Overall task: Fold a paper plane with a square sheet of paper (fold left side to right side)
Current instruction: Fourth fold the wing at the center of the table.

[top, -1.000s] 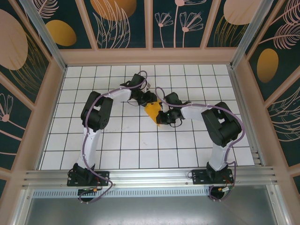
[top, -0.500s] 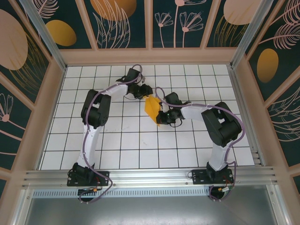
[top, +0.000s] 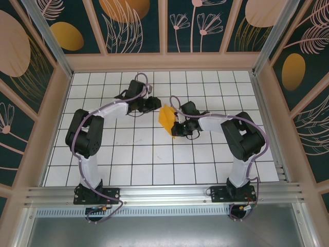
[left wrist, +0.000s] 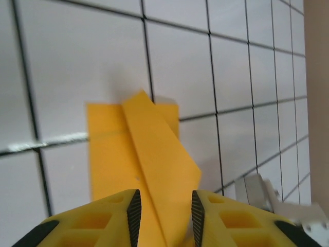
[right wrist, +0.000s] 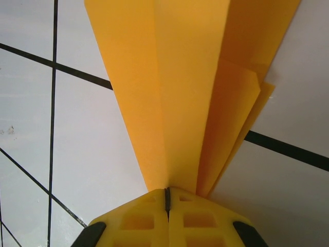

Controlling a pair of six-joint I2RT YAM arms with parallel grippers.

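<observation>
Top external view: on the white tiled table point(top: 128, 164), both arms reach in toward the far middle. The orange-yellow paper plane point(top: 166, 117) is there, with its wide end far and its pointed end near. The right gripper point(top: 176, 128) is clamped on that near tip, and the right wrist view shows its fingers pressed together on the folded layers. The left gripper point(top: 152, 104) sits just left of the paper. Its jaws are a narrow way apart, and the paper shows beyond the gap.
</observation>
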